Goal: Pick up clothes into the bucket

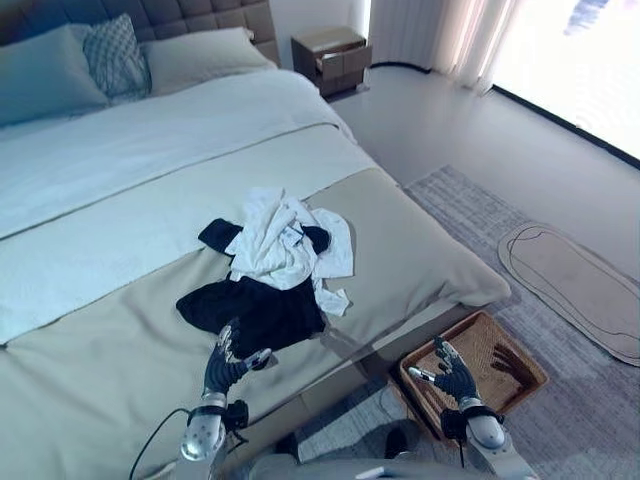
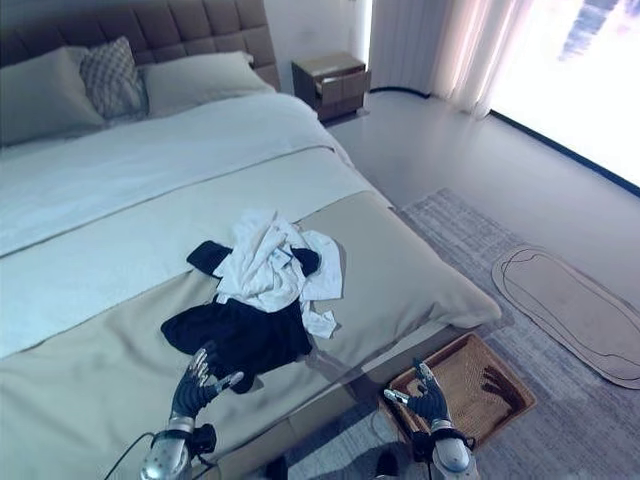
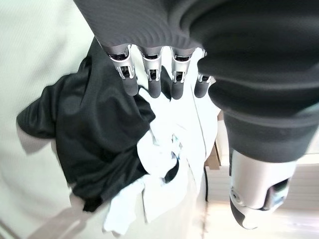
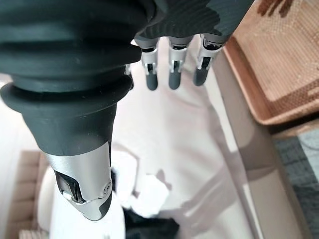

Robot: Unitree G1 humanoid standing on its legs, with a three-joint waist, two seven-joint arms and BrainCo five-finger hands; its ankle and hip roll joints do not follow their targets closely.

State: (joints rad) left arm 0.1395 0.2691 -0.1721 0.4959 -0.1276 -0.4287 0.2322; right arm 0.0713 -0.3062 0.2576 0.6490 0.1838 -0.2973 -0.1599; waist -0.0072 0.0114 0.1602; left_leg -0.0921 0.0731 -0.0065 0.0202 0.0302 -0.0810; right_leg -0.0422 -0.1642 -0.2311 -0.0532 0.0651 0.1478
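A pile of clothes lies on the beige bed cover near the foot of the bed: a white garment [image 1: 283,247] on top of a black garment [image 1: 255,311]. My left hand [image 1: 228,364] hovers open just in front of the black garment [image 3: 94,134], its fingers [image 3: 154,82] straight and holding nothing. A woven brown basket [image 1: 478,372] stands on the floor by the bed's corner. My right hand [image 1: 452,375] is open above the basket's near edge, with its fingers [image 4: 172,74] relaxed and empty.
The bed [image 1: 120,160] has pillows [image 1: 110,55] at its head. A nightstand [image 1: 332,58] stands at the back. A grey rug [image 1: 560,400] lies under the basket, with an oval mat [image 1: 575,285] to the right.
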